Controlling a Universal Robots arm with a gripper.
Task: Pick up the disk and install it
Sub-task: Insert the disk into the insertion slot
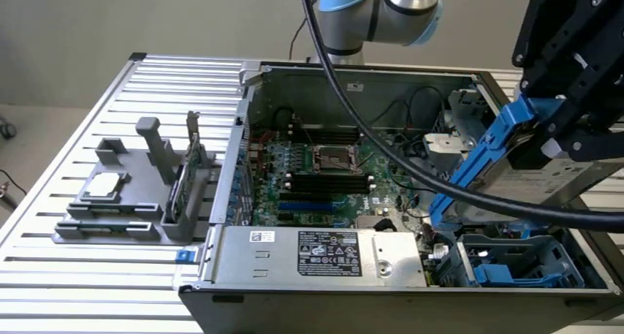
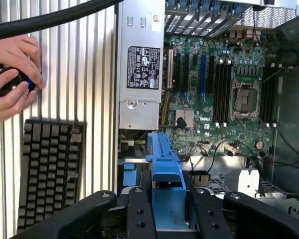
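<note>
At the exterior view's right, the tool (image 2: 167,219) pinched the blue-railed disk (image 1: 484,158) above the open computer case (image 1: 410,82), carried but not yet installed.

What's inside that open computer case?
A green motherboard, a silver power supply and a blue drive bay. The disk, held above by the gripper, covers part of the case behind it.

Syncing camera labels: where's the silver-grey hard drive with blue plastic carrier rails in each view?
Exterior view: disk tilted at the exterior view's right, held by the black gripper over the open computer case.
Wrist view: its blue rail sits between the gripper's fingers, green motherboard beyond.
Shared landmark: silver power supply box with black label.
</note>
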